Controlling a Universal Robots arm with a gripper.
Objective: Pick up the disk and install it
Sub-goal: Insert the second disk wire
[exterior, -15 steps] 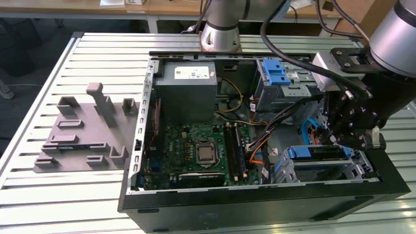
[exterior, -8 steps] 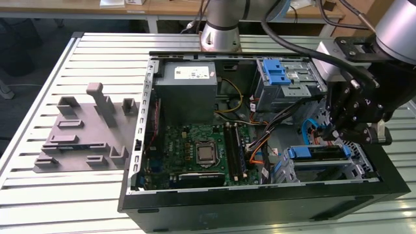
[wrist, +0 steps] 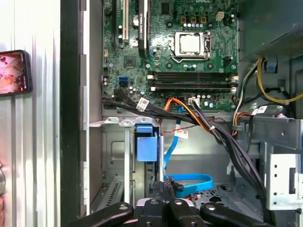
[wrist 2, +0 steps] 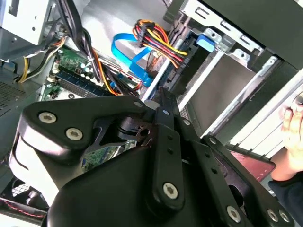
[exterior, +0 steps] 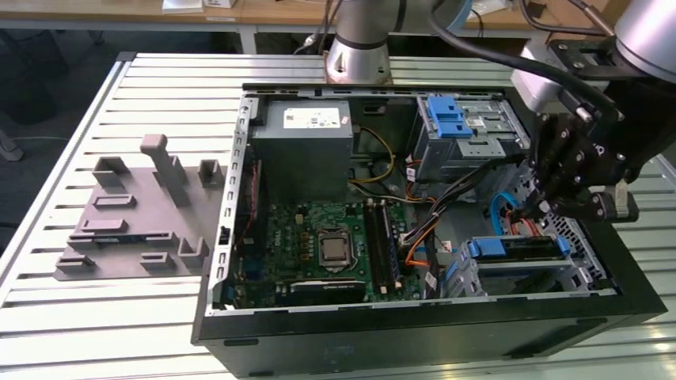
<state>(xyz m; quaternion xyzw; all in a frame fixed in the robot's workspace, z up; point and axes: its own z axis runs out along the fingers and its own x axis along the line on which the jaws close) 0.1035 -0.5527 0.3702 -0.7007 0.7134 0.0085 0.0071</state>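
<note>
Gripper [exterior: 541, 207] with fingers pressed together, holding nothing, poised beside the disk [exterior: 518, 247] seated in its bay just below; the loose blue cable [wrist: 189, 182] nearby could snag on it.

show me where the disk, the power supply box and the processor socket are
disk [exterior: 518, 247], exterior view, on its blue front edge.
power supply box [exterior: 303, 146], exterior view, on its grey side.
processor socket [wrist: 191, 43], first wrist view, on its silver centre.
</note>
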